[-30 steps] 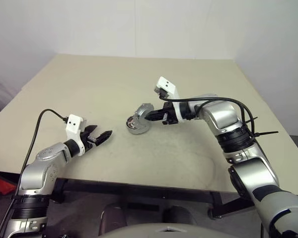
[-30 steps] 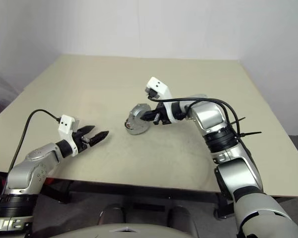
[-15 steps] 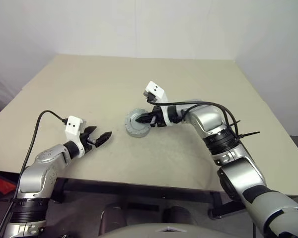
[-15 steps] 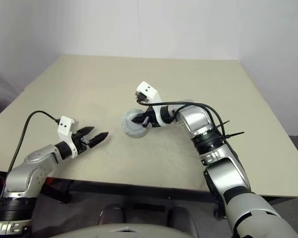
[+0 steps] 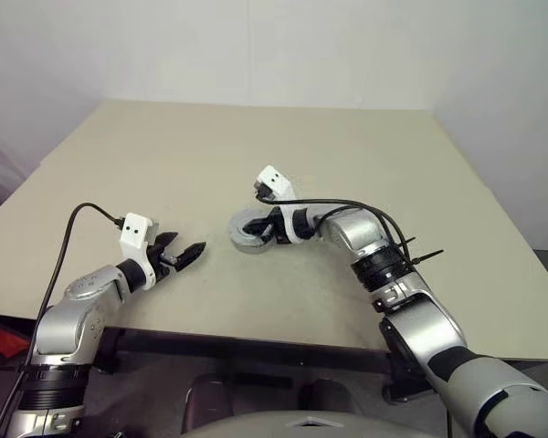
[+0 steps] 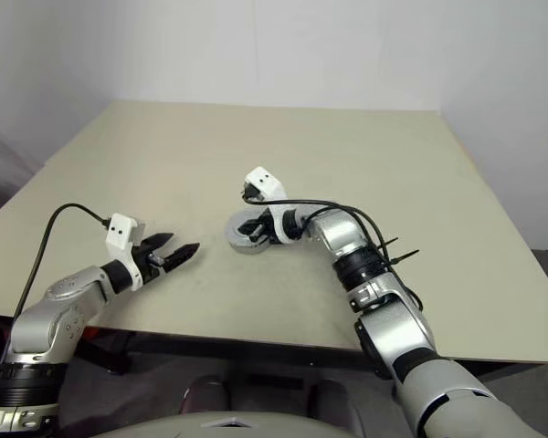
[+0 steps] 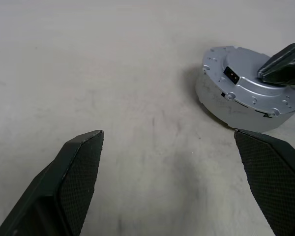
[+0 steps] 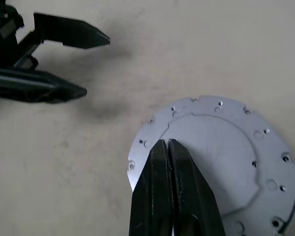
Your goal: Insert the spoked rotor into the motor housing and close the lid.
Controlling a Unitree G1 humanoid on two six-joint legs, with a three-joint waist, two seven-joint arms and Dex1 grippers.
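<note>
The motor housing (image 7: 225,106) stands on the table, near its middle, and the silver-grey lid (image 7: 243,81) lies flat on top of it, covering its inside. The spoked rotor is hidden. My right gripper (image 8: 168,143) is shut, fingers pressed together, with the tips at the raised middle part of the lid's top face. From the head, that gripper (image 5: 267,228) reaches in from the right. My left gripper (image 5: 190,250) stands open a hand's width left of the housing (image 5: 241,240), just above the table, with nothing between its fingers (image 7: 81,162).
The beige table (image 5: 347,155) stretches far behind and to both sides of the housing. A black cable (image 5: 68,233) runs from the left wrist off the table's front-left edge. White walls stand behind the table.
A second ago the right gripper held the lid tilted up beside the housing. It has since moved down and left, and the lid now lies flat on the housing. The left arm stayed still.
</note>
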